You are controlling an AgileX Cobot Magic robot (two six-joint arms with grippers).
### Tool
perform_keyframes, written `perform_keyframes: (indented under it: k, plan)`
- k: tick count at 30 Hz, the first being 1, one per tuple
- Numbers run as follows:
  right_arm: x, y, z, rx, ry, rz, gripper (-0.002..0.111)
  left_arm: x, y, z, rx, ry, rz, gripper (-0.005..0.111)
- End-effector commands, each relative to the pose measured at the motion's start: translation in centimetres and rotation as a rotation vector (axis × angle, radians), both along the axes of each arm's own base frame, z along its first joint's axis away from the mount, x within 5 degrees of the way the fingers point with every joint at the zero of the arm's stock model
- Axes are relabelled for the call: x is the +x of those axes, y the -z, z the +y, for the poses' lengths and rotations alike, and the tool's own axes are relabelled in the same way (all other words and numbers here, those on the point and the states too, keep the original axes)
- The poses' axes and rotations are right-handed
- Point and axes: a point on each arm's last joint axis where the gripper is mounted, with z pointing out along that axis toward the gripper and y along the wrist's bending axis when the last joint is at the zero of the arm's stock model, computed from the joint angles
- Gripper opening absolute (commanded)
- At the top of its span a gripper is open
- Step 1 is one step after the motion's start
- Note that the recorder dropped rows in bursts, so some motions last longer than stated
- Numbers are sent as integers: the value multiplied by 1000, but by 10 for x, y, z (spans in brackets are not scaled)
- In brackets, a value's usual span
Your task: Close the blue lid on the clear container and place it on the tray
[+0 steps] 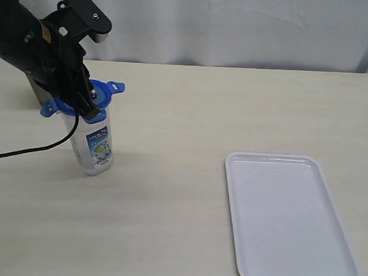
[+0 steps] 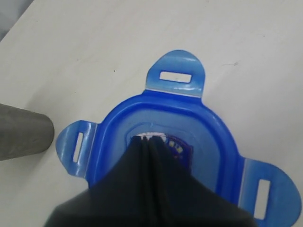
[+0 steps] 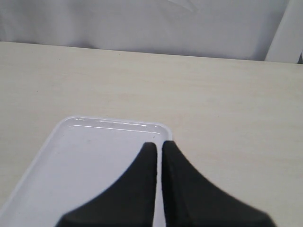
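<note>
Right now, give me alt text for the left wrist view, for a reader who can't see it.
The left tool, shut, points its black tip at the middle of the blue lid, whose three visible snap flaps splay outward. A grey cup shows at the edge, on the pale table.

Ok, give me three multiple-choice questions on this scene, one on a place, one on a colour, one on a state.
1. The tray is: A white; B red; C black.
2. The lid sits: A in the tray; B on the container; C under the tray.
3. The left gripper is: A wide open; B shut; C clamped on the tray.
Answers: 1 A, it is pale all over; 2 B, it caps the container's mouth; 3 B, no gap shows between its jaws.
</note>
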Motion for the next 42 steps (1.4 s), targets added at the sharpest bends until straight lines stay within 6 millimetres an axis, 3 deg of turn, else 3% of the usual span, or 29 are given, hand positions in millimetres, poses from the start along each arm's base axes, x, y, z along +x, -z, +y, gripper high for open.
perform_keyframes:
  k: [1, 7, 16, 23, 28, 42]
  plan:
    - [0, 0, 0, -4, -2, -5, 4, -6, 14, 3, 49, -22, 106, 0]
    - [0, 0, 0, -4, -2, -5, 4, -4, 12, 2, 34, -20, 77, 0]
    - [0, 0, 0, -4, -2, -5, 4, -13, -33, 4, -104, -32, -118, 0]
    - [0, 0, 0, -4, -2, -5, 4, -3, -9, -6, -106, 11, -62, 0]
    - [0, 0, 0, -4, -2, -5, 4, -7, -6, -17, -96, 57, -56, 0]
    - [0, 0, 0, -4, -2, -5, 4, -6, 6, -14, -11, 69, 2, 0]
